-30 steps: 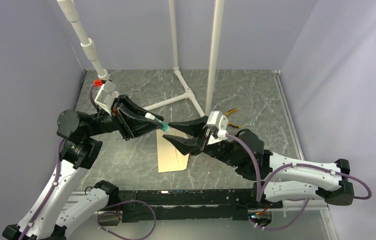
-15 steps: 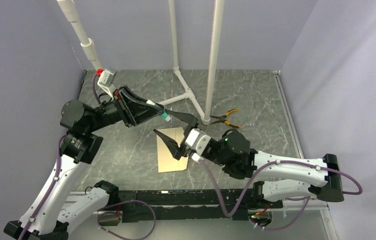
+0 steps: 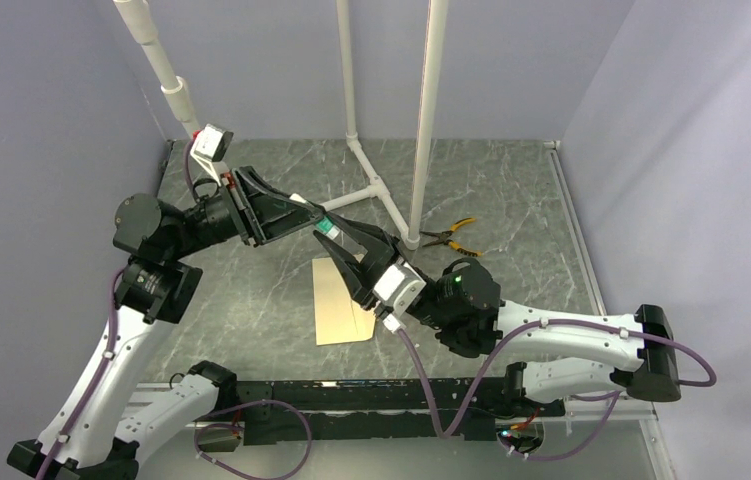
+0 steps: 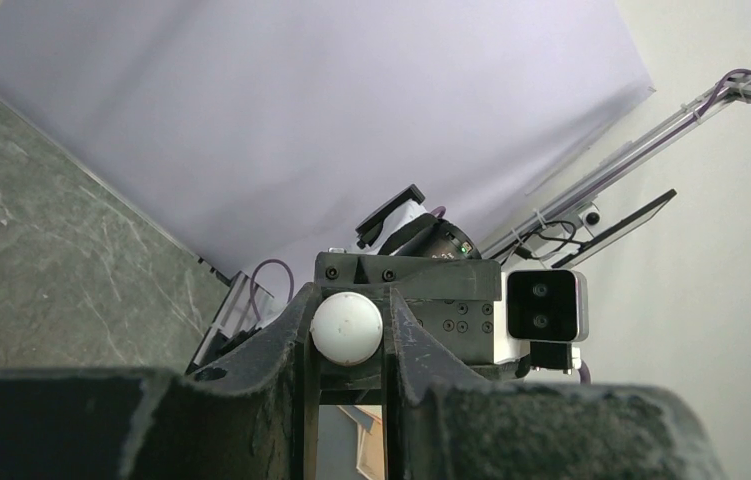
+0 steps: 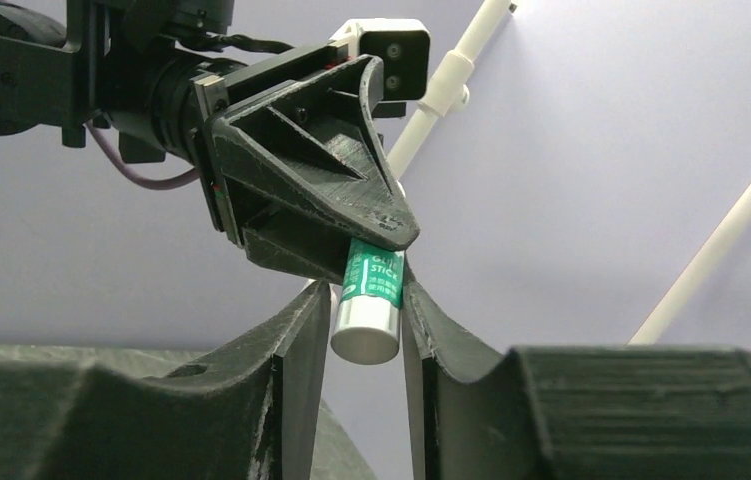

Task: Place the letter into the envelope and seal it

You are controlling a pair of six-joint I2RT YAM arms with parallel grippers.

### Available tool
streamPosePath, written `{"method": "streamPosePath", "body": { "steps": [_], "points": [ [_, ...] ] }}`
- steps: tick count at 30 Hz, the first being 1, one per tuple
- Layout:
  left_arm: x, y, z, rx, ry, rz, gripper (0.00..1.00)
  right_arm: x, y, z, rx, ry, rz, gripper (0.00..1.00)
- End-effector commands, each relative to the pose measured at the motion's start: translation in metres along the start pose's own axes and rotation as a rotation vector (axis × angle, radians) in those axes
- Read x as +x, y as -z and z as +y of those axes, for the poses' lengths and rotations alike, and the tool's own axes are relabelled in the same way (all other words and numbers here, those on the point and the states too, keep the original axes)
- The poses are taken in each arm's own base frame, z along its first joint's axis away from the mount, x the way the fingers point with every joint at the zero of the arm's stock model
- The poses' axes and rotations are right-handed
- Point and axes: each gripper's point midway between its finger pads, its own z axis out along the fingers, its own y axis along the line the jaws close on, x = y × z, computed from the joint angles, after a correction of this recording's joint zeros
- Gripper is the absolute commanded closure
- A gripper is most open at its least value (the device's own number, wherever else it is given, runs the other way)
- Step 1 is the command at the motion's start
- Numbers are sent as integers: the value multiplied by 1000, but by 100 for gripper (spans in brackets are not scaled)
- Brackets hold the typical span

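**Right tool arrives at the glue stick held by the left**

Right tool [image 5: 366,300] has turned beside the glue stick over the last second. Its fingers were spread wide and off to the side of the stick; now they stand one on each side of the white cap [image 5: 364,338] of the glue stick [image 5: 374,272]. They sit very close to the cap, but I cannot tell whether they are pressing on it yet. The left tool [image 5: 383,238] is clamped on the green-labelled body of the stick and has tipped it up toward the oncoming fingers.

This reads as preparation for uncapping, one tool holding the body while the other pulls the cap. That would put the task at its sealing stage rather than at insertion.

The envelope [image 3: 336,312] lies flat on the tabletop [image 3: 511,190], below the two tools and a little toward the arm bases. In the overhead view the right tool's lower finger crosses its far right corner. Both wrist views show the tools against the walls rather than the tabletop, so they seem to be held up in the air, clear of the paper. No separate letter is visible, and whether it is already inside the envelope cannot be made out.
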Motion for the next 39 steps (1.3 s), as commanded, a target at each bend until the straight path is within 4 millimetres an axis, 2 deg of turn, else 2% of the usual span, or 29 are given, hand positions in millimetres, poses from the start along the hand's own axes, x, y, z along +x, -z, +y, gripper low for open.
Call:
{"method": "streamPosePath", "body": {
  "steps": [1,7,12,17,20,21,25,27,30,35,39],
  "points": [
    [3,5,-19,39,-19,18,98,-32,-9,-29,105,-23,-109,65],
    [7,7,-22,54,-9,29,97,-29,-14,-29,120,-42,-98,60],
    [8,7,-25,64,-1,40,98,-33,-16,-28,114,-52,-123,61],
    [8,6,-28,97,13,45,98,-34,-19,-26,68,-83,-92,85],
    [8,6,-24,81,11,44,97,-36,-15,-29,77,-105,-98,94],
    [8,6,-22,73,8,43,91,-34,-14,-29,74,-113,-86,96],
    [6,5,-18,55,5,25,38,-25,-7,-33,78,-149,-27,100],
    [4,5,-16,48,6,5,23,-20,-1,-33,74,-183,-4,100],
    [4,4,-13,53,17,0,15,-14,7,-32,60,-225,28,100],
    [5,0,0,31,71,13,11,-11,19,-30,26,-262,55,100],
    [4,-3,3,34,96,18,8,-4,25,-28,7,-269,109,100]
  ]
}}
